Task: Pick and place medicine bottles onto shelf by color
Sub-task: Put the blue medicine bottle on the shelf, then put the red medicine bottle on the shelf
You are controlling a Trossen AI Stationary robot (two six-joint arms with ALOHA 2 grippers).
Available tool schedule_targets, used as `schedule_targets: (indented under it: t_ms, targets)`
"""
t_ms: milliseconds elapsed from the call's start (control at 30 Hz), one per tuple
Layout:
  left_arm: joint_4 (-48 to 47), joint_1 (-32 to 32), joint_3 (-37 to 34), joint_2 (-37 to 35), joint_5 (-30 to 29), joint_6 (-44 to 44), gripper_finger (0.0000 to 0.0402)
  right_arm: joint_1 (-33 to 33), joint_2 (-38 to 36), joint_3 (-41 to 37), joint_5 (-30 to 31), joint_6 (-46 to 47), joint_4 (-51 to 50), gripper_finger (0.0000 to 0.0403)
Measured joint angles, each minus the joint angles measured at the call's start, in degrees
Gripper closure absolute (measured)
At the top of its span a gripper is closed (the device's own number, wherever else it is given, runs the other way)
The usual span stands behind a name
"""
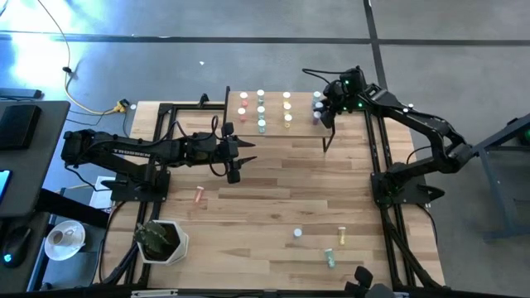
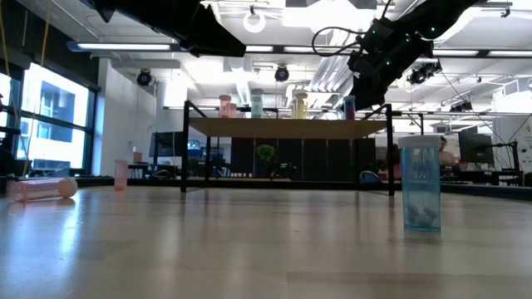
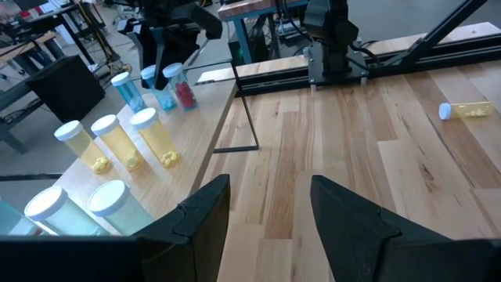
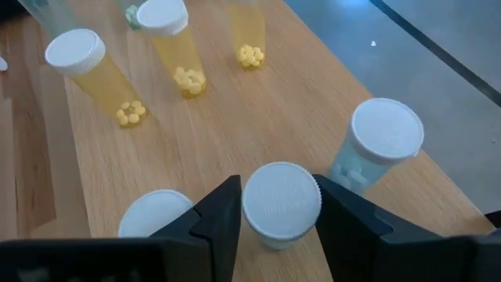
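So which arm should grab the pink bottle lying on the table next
Probably the left. Its gripper is open and empty above bare table, and the pink bottle lies close by on its side. The right gripper is over the shelf, its fingers around a white-capped bottle.

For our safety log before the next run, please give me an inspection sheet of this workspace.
Surface: plank tabletop, dry, undamaged.
Job's things: shelf holds upright bottles in colour columns; a pink bottle lies on the table; a white-capped bottle, a yellow bottle and a green bottle sit near the front edge.
Clutter: plant pot.
Grippers: left tool open, empty, beside the shelf; right tool straddles a bottle cap on the shelf.
Cables: yellow cable on the floor.
Surroundings: a desk with a computer mouse close by on the left.
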Motion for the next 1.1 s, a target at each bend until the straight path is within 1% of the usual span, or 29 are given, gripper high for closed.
schedule_targets:
  t_ms: [167, 600, 1100]
  targets:
    - [0.0, 0.0, 0.0, 0.0, 0.0, 0.0, 0.0232, 0.0, 0.0, 0.0, 0.0, 0.1, 1.8, 0.0254]
    - [0.0, 0.0, 0.0, 0.0, 0.0, 0.0, 0.0232, 0.0, -0.5, 0.0, 0.0, 0.1, 2.8, 0.0254]
    - [0.0, 0.0, 0.0, 0.0, 0.0, 0.0, 0.0232, 0.0, -6.7, 0.1, 0.0, 0.5, 4.4, 0.0253]
